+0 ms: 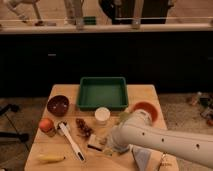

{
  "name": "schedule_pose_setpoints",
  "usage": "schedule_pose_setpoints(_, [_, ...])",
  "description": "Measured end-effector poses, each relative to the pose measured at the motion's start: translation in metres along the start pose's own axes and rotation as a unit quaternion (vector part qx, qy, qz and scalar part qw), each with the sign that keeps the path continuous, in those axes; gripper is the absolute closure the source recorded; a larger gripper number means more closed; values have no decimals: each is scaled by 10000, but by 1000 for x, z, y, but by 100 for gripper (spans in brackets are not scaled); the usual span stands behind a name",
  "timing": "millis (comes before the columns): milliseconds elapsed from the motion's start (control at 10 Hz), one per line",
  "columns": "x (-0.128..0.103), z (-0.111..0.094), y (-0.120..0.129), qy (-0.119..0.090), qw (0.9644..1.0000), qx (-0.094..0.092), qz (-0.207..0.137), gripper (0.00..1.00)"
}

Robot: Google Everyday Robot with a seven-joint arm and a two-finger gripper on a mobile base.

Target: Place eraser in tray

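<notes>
The room behind is dim: a dark wall of cabinet fronts fills the upper half of the frame under a pale ledge, and speckled floor shows at the right edge. Below it a small wooden counter carries everything; its top looks flat and fairly smooth, so a light thing may skid when pushed. The robot's white arm comes in from the lower right and covers much of the counter's lower right part. The green tray sits at the top centre of the counter, its bottom bare and its walls raised, so the load must be lifted over the rim. Around it lie a dark bowl at the left, an orange bowl at the right and a white cup just below the tray. A white-handled brush lies lower left. The gripper is at lower centre with its fingers partly open; whether it is holding the eraser I cannot tell. The eraser is right up against the gripper; whether it is off the counter I cannot tell. The eraser is probably light and stiff with a slightly grippy surface, best pinched across its short sides.
</notes>
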State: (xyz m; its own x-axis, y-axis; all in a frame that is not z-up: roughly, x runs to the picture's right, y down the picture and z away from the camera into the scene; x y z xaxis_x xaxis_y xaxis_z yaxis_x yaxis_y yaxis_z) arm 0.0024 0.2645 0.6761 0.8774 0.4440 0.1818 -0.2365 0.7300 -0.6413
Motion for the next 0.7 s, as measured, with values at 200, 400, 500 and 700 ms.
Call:
schedule_pose_setpoints(200, [0,0,0,-3,10000,3,0,83])
schedule_pose_setpoints(400, [-1,0,0,-3,10000,-2,-9,83])
schedule_pose_setpoints(500, [-1,0,0,-3,10000,-1,-6,83])
schedule_pose_setpoints(700, [-1,0,0,-4,10000,-4,-10,83])
